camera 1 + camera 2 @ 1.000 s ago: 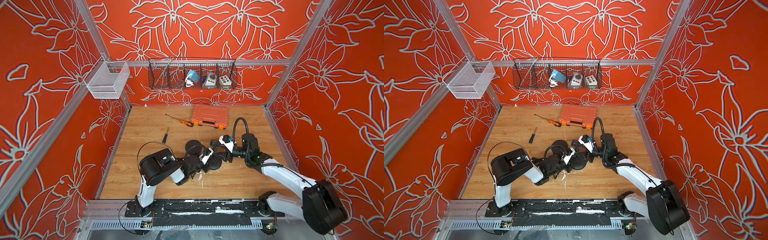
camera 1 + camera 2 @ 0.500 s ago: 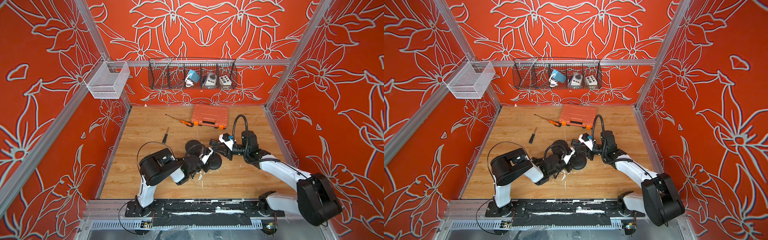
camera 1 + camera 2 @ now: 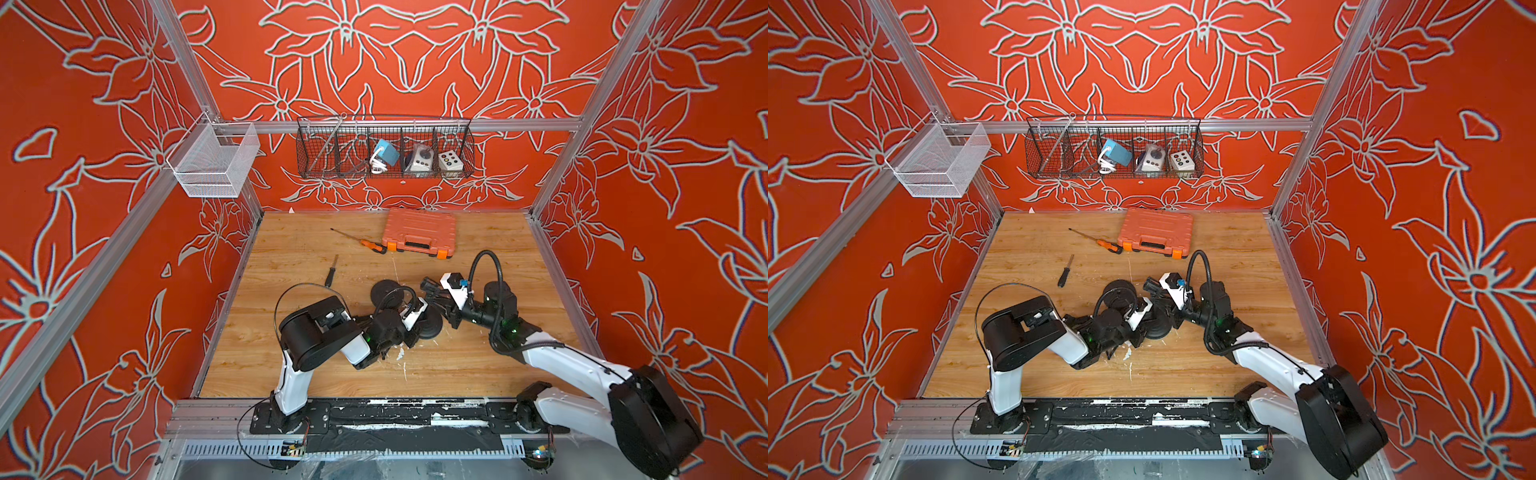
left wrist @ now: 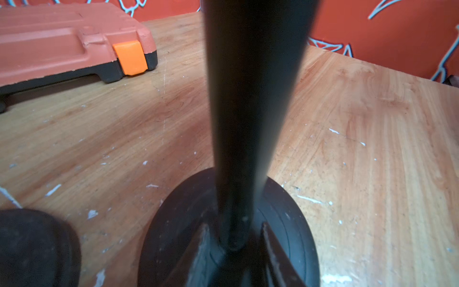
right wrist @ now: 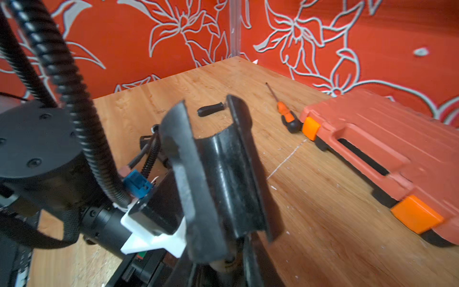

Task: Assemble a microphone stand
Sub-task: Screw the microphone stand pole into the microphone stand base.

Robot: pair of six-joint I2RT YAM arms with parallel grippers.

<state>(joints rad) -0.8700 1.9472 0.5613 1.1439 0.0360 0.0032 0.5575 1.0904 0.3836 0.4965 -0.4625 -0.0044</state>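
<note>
A black pole (image 4: 248, 99) stands upright in a round black base (image 4: 293, 223), which shows in both top views (image 3: 434, 330) (image 3: 1158, 330). My left gripper (image 4: 235, 225) (image 3: 422, 324) is low at the foot of the pole. It is open, one finger on each side with a small gap. My right gripper (image 5: 231, 263) (image 3: 444, 305) is shut on a black U-shaped microphone clip (image 5: 218, 169) (image 3: 430, 286), held above the table just behind the base. A second black disc (image 3: 384, 291) (image 4: 32, 248) lies flat beside the base.
An orange tool case (image 3: 419, 232) lies at the back with an orange-handled screwdriver (image 3: 370, 245) beside it. A black screwdriver (image 3: 331, 272) lies to the left. A wire rack (image 3: 384, 149) and a white mesh basket (image 3: 212, 160) hang on the walls.
The right arm has shifted slightly, its shoulder swinging while the wrist stays by the clip. The left arm has kept its place at the base.
</note>
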